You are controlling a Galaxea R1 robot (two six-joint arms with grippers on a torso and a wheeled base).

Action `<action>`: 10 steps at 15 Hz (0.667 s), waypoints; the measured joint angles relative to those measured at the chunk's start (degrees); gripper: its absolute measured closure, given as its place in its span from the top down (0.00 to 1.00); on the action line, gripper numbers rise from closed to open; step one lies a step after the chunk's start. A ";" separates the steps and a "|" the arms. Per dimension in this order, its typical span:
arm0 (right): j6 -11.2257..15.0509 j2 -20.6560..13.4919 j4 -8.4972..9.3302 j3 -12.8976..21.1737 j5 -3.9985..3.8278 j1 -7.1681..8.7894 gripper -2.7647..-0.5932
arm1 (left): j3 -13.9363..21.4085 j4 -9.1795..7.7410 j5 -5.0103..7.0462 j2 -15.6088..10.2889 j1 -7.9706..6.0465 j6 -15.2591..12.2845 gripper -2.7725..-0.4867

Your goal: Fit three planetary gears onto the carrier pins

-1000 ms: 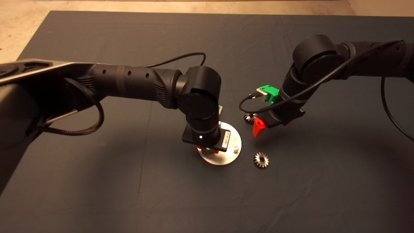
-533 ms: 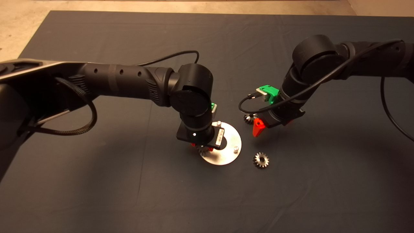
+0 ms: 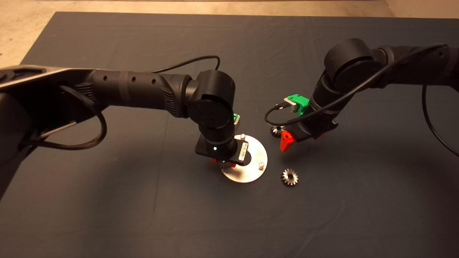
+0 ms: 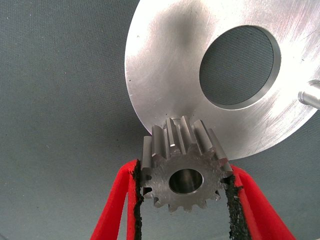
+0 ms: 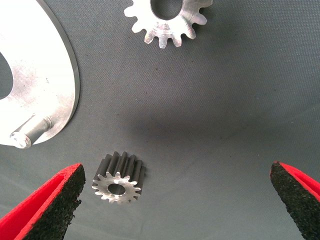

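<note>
Three small silvery toothed gears: one [image 4: 182,172] clamped in the left end effector [image 4: 182,200] over the flat round silver disc [image 3: 251,172], two [image 5: 120,184] [image 3: 289,177] lying on the dark mat [image 3: 143,215] under the spread right end effector [image 5: 175,200]

Dim, warm light; soft shadows

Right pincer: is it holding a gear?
No, the right pincer is open, and the small gear lies loose on the mat below its fingers, touching neither.
</note>
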 joint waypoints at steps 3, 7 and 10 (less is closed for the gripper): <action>0.00 0.00 0.00 0.00 0.00 0.00 1.00 | 0.00 0.00 -0.02 0.00 0.00 0.13 0.17; 0.00 0.00 0.00 0.00 0.00 0.00 1.00 | 0.02 0.02 0.00 -0.02 0.00 0.13 0.23; 0.00 0.00 0.00 0.00 0.00 0.00 1.00 | 0.07 0.05 0.09 -0.29 -0.02 0.14 0.29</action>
